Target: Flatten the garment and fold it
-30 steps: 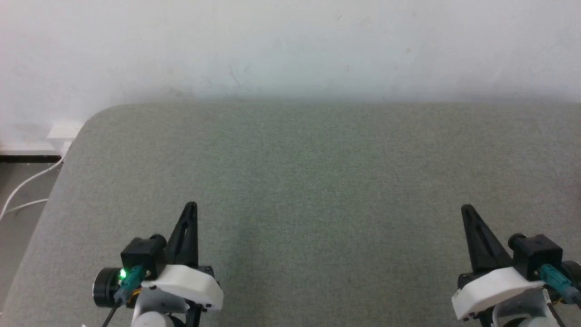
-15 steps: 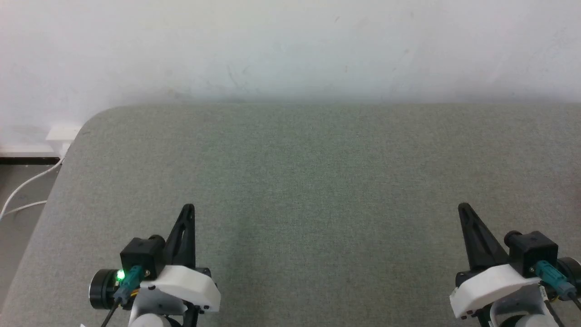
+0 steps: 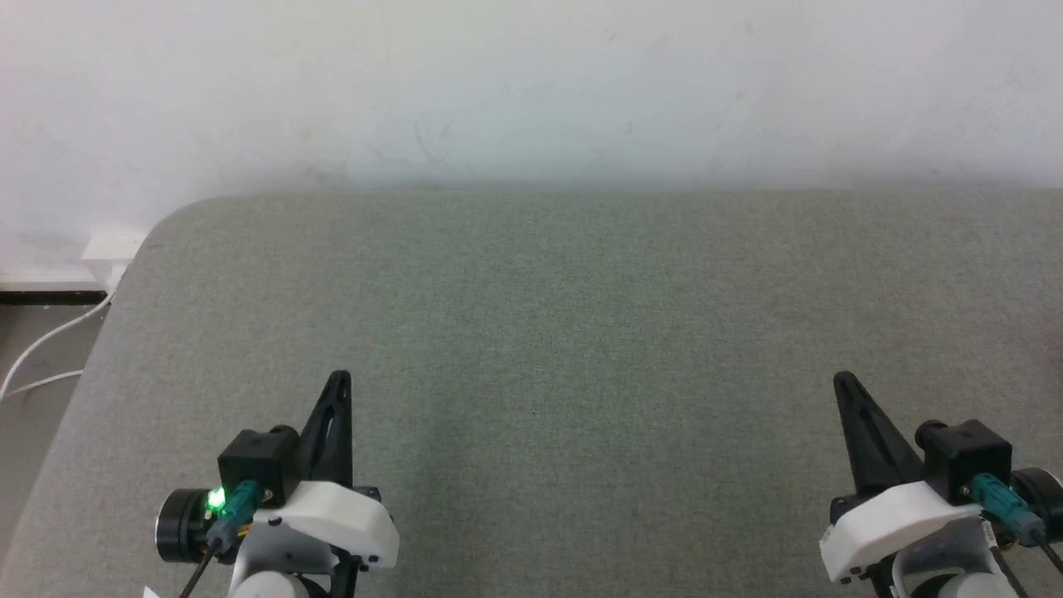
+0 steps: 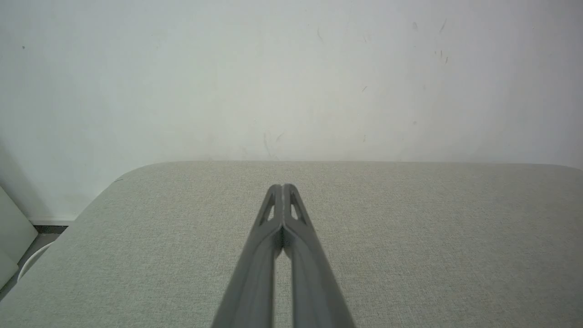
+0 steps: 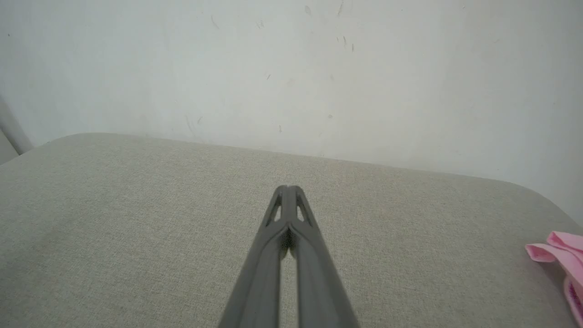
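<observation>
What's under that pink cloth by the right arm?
The garment rests on the grey padded surface, near its rounded corner. Most of the cloth runs out of frame, and whatever it covers is hidden.

Grey-green fabric-covered padded surface (image 3: 581,332) across the lower two thirds of the head view, rounded corner at upper left, far edge straight across the frame, light-pink garment (image 5: 564,251) lying bunched on it at the right wrist view's lower right edge, cut off by the frame
</observation>
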You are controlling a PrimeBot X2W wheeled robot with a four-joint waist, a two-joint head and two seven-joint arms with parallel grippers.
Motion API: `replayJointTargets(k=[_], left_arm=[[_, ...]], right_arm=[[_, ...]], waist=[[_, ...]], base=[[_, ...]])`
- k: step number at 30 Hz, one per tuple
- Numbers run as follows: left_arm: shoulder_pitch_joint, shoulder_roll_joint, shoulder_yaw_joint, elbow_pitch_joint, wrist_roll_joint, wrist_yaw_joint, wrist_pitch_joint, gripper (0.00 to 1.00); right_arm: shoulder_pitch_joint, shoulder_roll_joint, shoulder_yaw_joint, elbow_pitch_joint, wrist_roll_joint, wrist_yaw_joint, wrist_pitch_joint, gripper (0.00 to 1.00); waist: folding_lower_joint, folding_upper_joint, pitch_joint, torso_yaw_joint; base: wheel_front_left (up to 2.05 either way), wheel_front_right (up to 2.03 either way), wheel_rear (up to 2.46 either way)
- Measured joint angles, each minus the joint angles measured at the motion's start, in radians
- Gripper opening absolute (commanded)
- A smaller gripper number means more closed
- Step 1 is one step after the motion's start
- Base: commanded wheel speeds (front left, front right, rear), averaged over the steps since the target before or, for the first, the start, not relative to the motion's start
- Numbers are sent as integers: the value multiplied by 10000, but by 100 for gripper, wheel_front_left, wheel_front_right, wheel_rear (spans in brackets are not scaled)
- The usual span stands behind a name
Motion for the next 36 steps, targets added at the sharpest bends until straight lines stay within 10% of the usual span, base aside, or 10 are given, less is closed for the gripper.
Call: replayJointTargets(k=[36], left_arm=[[145,-2,301,-497,732,12,715,0]], right_arm=[[-224,6,213,-2,-278,0,337,0]], waist=[[0,0,-77,-110]], base=[[0,0,0]])
